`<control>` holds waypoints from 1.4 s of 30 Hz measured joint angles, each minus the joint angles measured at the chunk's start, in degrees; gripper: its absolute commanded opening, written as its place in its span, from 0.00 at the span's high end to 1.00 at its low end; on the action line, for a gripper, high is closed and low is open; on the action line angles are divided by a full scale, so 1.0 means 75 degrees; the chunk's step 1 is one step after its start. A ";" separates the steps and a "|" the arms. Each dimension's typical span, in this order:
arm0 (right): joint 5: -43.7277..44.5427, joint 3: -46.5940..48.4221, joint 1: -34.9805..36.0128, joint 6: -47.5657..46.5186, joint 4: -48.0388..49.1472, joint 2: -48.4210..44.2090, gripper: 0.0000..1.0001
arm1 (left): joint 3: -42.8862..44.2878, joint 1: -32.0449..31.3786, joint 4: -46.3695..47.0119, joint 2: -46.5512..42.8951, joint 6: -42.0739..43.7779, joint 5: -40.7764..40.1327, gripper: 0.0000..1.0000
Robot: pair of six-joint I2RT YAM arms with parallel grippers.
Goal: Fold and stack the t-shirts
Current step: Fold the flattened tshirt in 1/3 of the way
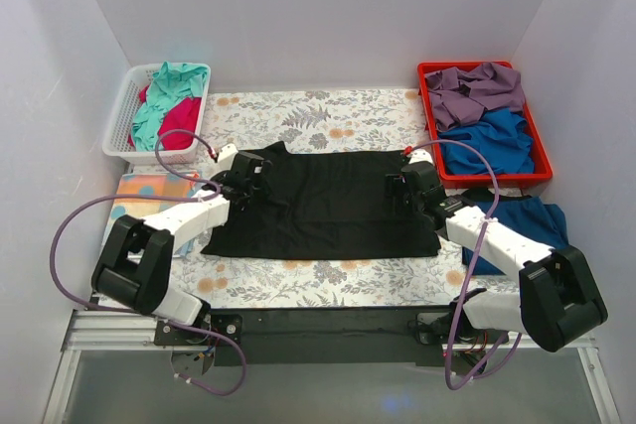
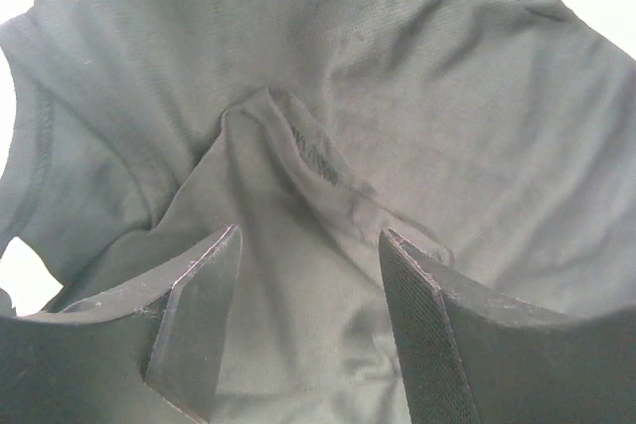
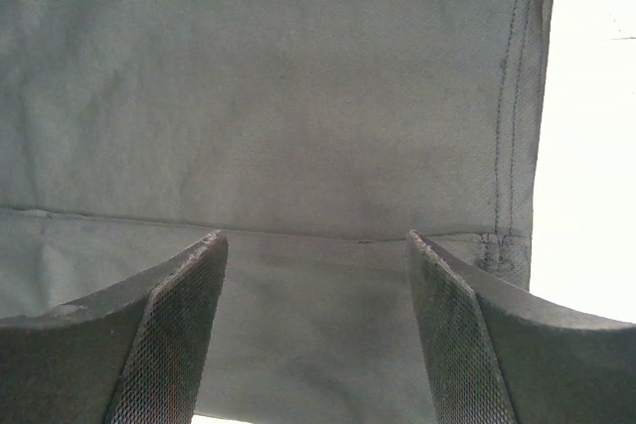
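The black shirt (image 1: 323, 201) lies spread across the middle of the sheet (image 1: 328, 121), with its neck end left and its hem right. The left gripper (image 1: 241, 178) hangs over the sleeve-and-collar end and the right gripper (image 1: 402, 186) over the hem. The left is part open, the right is open, and both hold nothing.

The right wrist view shows a straight crease across the cloth just beyond the fingertips. This is probably a lengthwise fold already laid (a matching line shows from above). The left wrist view shows a raised ridge (image 2: 298, 146) of cloth between the jaws.

The step in hand looks like gripping both ends for the next fold. To do it well, the left gripper should close on that ridge – a ready-made handle – rather than press into flat cloth. The right should bite near the stitched hem corner and catch every layer there. Both should then lift together, keeping the shirt taut between them so that the edges land square.

A blue shirt (image 1: 532, 215) lies near right, beside the right arm.
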 measured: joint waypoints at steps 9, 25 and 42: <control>0.0087 -0.0038 0.0000 -0.0023 0.0003 0.0000 0.23 | 0.0685 -0.0003 0.0332 0.1378 0.0154 -0.0108 0.49; 0.0254 -0.0195 -0.0003 -0.0047 0.0026 -0.0003 0.23 | 0.1300 -0.0003 0.1778 0.2387 0.1099 -0.0201 0.51; 0.0283 -0.0458 0.0000 0.0012 0.0044 -0.0070 0.23 | -0.1183 -0.0020 0.0291 -0.2087 -0.0227 -0.0309 0.51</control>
